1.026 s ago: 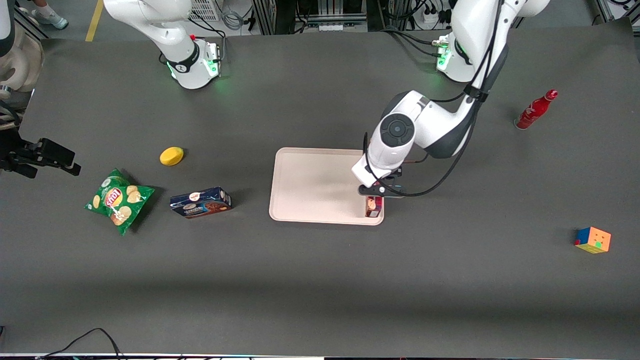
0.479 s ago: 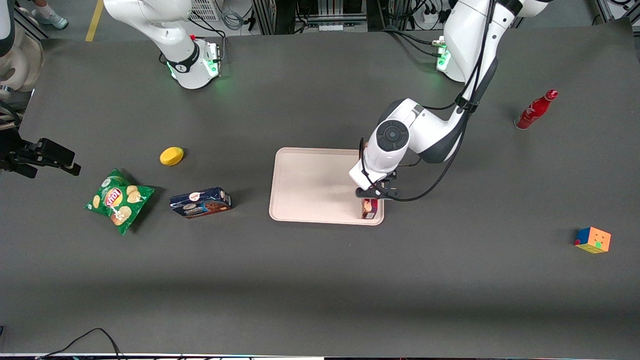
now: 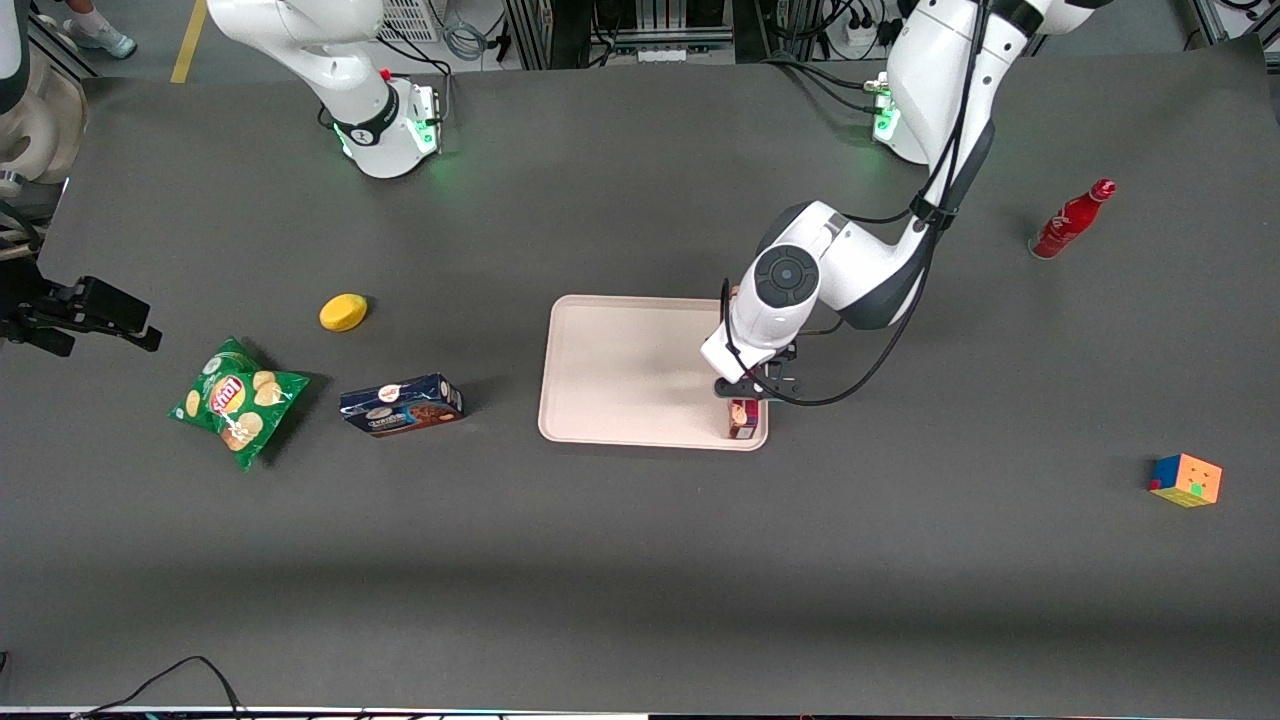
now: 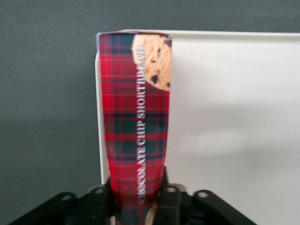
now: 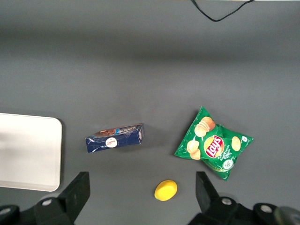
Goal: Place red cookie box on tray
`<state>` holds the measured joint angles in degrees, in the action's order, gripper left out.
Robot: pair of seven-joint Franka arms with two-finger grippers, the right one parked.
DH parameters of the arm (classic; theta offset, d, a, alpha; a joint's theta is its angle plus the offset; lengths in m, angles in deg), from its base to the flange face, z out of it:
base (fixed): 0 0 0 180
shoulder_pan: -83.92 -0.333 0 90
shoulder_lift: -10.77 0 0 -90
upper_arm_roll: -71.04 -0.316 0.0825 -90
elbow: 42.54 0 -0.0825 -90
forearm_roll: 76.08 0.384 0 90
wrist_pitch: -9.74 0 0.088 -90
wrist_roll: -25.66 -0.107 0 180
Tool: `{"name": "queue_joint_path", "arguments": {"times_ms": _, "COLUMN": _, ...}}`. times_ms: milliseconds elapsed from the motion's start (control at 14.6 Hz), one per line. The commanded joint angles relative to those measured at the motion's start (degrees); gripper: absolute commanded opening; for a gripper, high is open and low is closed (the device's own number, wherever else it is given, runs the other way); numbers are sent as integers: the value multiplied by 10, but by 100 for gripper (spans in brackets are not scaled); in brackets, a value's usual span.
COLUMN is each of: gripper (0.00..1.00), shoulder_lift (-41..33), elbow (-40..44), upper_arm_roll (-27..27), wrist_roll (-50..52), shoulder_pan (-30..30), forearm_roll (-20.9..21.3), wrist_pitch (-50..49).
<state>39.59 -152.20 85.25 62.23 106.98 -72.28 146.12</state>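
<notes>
- Since a second earlier, your left gripper [image 3: 748, 392] had shifted a little toward the parked arm's end and carried the long, narrow, dark-red plaid cookie box [image 3: 742, 419] lower over the corner of the large, flat, pale beige tray [image 3: 610, 370].
- You had the black fingers [image 4: 169, 202] clamped narrowly near the carton's [image 4: 136, 122] middle, one on each broad plaid face.
- Its long axis lay about level, along the tray's short edge: the gripper held it near the middle, and the end with the cookie picture pointed toward the front camera.
- That end sat at the tray corner nearest the front camera, toward the working arm's end, just inside the low rim; you could not tell whether it touched the floor.
- Elsewhere, the shorter dark-blue cookie box [image 3: 401, 405], green crisp bag [image 3: 238, 400] and yellow lemon-shaped object [image 3: 343, 312] lay toward the parked arm's end.
- Your red bottle [image 3: 1071, 220] and multicoloured puzzle cube [image 3: 1186, 480] stayed toward the working arm's end.
</notes>
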Motion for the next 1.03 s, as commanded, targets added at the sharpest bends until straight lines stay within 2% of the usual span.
{"name": "queue_joint_path", "arguments": {"times_ms": 0, "gripper": 100, "shoulder_lift": -2, "elbow": 2, "upper_arm_roll": -4, "wrist_roll": 13, "shoulder_pan": 5, "forearm_roll": 9, "wrist_pitch": 12}}
{"name": "queue_joint_path", "arguments": {"times_ms": 342, "gripper": 100, "shoulder_lift": -45, "elbow": 12, "upper_arm_roll": -16, "wrist_roll": 10, "shoulder_pan": -1, "forearm_roll": 6, "wrist_pitch": -13}}
{"name": "queue_joint_path", "arguments": {"times_ms": 684, "gripper": 100, "shoulder_lift": -143, "elbow": 60, "upper_arm_roll": -22, "wrist_roll": 3, "shoulder_pan": -82, "forearm_roll": -3, "wrist_pitch": -137}}
{"name": "queue_joint_path", "arguments": {"times_ms": 889, "gripper": 100, "shoulder_lift": -198, "elbow": 65, "upper_arm_roll": -38, "wrist_roll": -91, "shoulder_pan": -128, "forearm_roll": -6, "wrist_pitch": -177}}
{"name": "queue_joint_path", "arguments": {"times_ms": 957, "gripper": 100, "shoulder_lift": -212, "elbow": 68, "upper_arm_roll": -50, "wrist_roll": -135, "shoulder_pan": -140, "forearm_roll": -19, "wrist_pitch": -193}}
